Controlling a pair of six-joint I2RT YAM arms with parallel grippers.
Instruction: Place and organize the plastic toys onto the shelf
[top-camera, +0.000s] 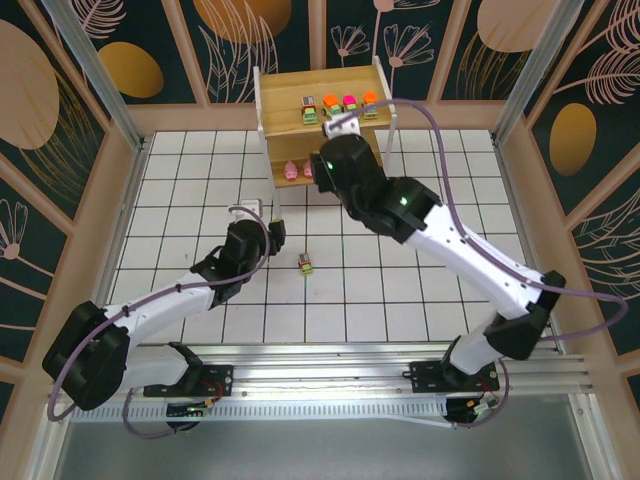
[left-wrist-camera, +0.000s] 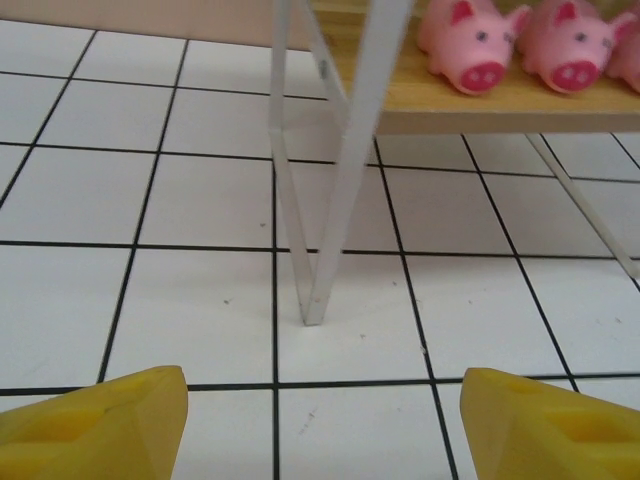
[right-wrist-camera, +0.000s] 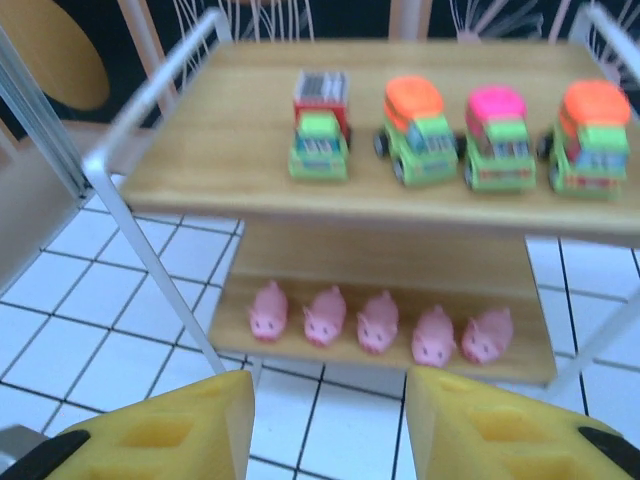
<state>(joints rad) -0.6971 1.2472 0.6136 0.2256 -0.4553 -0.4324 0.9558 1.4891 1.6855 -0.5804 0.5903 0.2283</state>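
Observation:
The shelf (top-camera: 268, 100) stands at the back middle of the table. Several toy vehicles (right-wrist-camera: 418, 130) line its top board (right-wrist-camera: 220, 150), and a row of several pink pigs (right-wrist-camera: 378, 322) sits on the lower board (left-wrist-camera: 500, 105). One small vehicle with a grey-brown top (top-camera: 306, 263) lies on the tiles just right of my left gripper (top-camera: 277, 234). The left gripper (left-wrist-camera: 325, 410) is low over the tiles, facing a shelf leg (left-wrist-camera: 340, 200), open with nothing between its fingers. My right gripper (right-wrist-camera: 328, 395) hovers in front of the shelf, open and holding nothing.
The white tiled table (top-camera: 200, 170) is fenced by a wooden frame (top-camera: 80, 240) and patterned walls. Aluminium posts (top-camera: 105, 75) rise at the back corners. A metal rail (top-camera: 320, 378) with both arm bases runs along the near edge.

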